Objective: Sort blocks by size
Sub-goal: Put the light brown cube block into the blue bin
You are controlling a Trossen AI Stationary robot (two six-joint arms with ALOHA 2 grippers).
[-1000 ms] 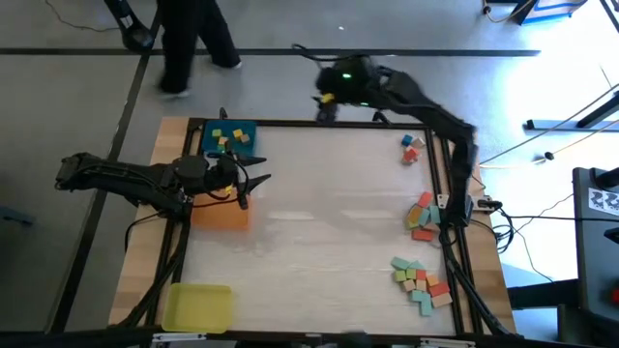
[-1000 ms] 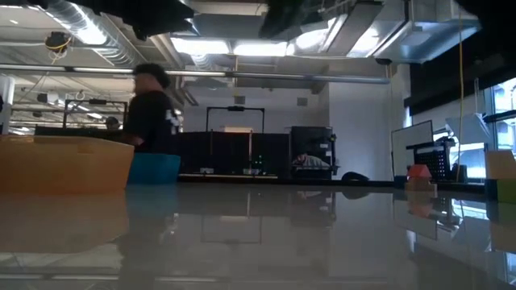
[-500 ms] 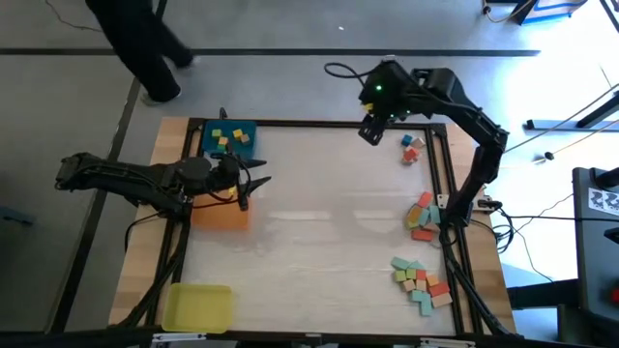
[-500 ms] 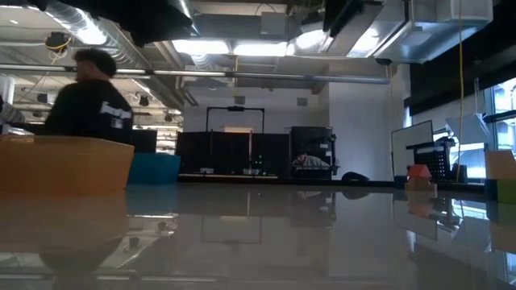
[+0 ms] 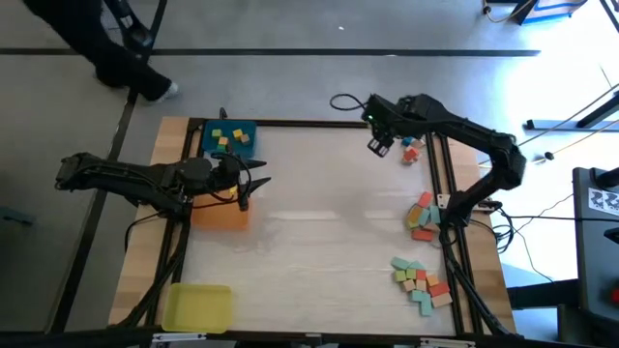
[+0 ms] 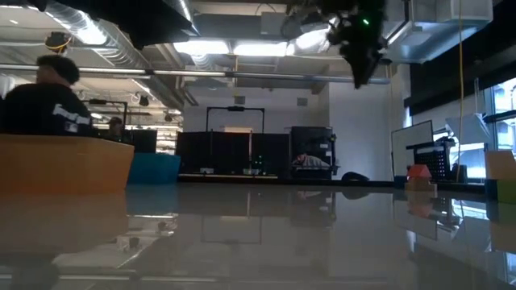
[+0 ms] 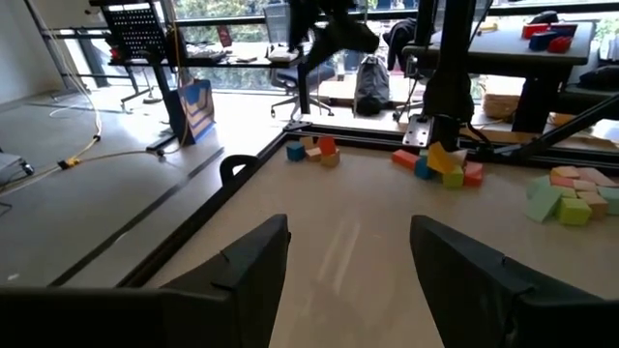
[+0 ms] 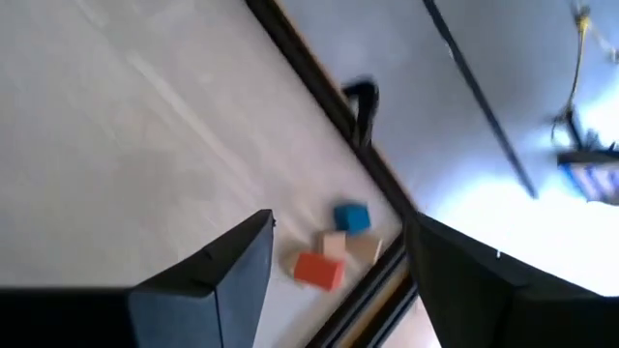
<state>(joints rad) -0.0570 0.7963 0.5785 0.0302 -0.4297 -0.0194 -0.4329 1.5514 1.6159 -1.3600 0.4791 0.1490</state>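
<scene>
High view: my right gripper (image 5: 379,145) hangs partly open and empty just beside the far-corner trio of blocks (image 5: 413,147) — red bar (image 8: 316,271), blue cube (image 8: 352,217), pale cube. I judge it far nearer than the left gripper (image 5: 250,184), also open and empty over the orange tray (image 5: 221,217). The bar's long axis lies roughly across the fingers' gap.
</scene>
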